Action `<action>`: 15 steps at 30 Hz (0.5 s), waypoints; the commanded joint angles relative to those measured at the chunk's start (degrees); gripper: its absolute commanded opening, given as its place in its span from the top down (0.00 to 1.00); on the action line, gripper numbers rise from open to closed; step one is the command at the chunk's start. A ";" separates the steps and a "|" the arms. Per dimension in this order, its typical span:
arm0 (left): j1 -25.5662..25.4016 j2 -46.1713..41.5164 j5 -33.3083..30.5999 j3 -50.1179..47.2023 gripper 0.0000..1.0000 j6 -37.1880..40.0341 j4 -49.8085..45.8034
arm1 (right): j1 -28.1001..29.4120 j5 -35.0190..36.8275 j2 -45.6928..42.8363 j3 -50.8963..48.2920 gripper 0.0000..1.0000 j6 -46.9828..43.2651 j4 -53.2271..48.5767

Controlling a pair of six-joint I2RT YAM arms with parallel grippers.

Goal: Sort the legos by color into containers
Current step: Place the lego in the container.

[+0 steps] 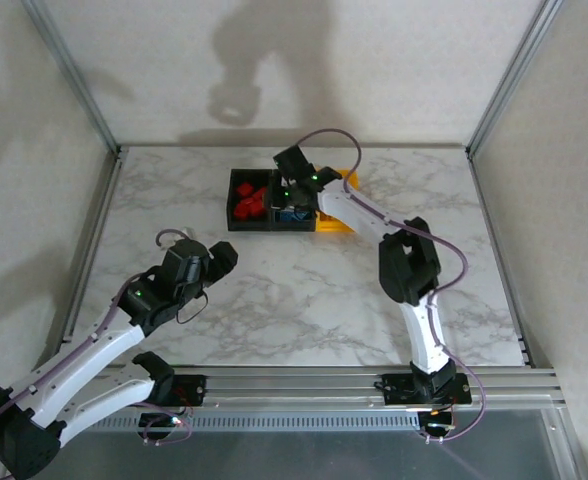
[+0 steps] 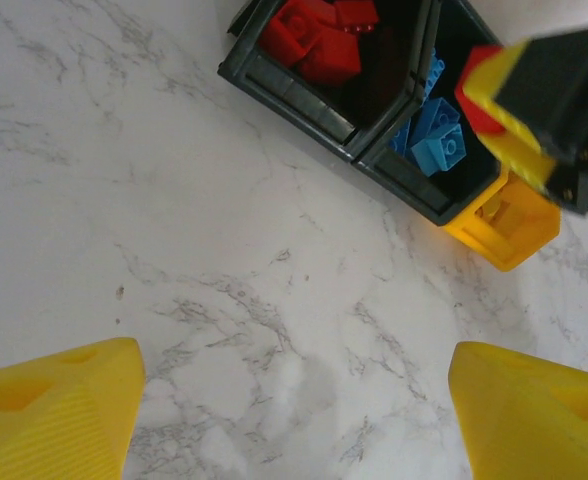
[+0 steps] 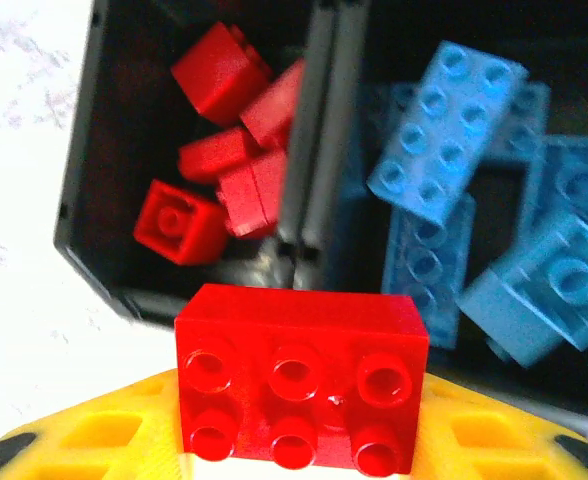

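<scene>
My right gripper (image 3: pixel 299 445) is shut on a red lego brick (image 3: pixel 299 385), studs toward the camera, between its yellow fingers (image 3: pixel 494 440). It hovers over the near wall of the containers (image 1: pixel 274 226), about at the divider (image 3: pixel 319 130) between the two black bins. The left black bin holds several red legos (image 3: pixel 224 150); the middle black bin holds several blue legos (image 3: pixel 454 200). A yellow bin (image 2: pixel 504 220) ends the row on the right. My left gripper (image 2: pixel 294 420) is open over bare marble, well short of the bins, with nothing between its fingers (image 2: pixel 54 410).
The marble table (image 1: pixel 304 290) stretches between the two arms. Metal frame posts (image 1: pixel 74 75) and pale walls close in the left, back and right sides. The right arm (image 1: pixel 404 260) reaches from the near edge up to the bins.
</scene>
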 commanded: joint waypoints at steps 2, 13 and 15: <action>0.61 -0.77 1.63 -1.49 0.21 -1.57 -1.63 | 0.06 -4.72 8.72 13.41 0.62 -1.36 -3.97; 0.61 -3.03 1.67 -3.14 0.21 -3.31 -1.67 | -0.11 -9.96 19.21 25.65 0.52 1.63 0.06; 0.61 -2.64 1.73 -3.36 0.21 -3.20 -1.14 | -0.11 -9.93 19.24 25.78 0.48 1.80 0.44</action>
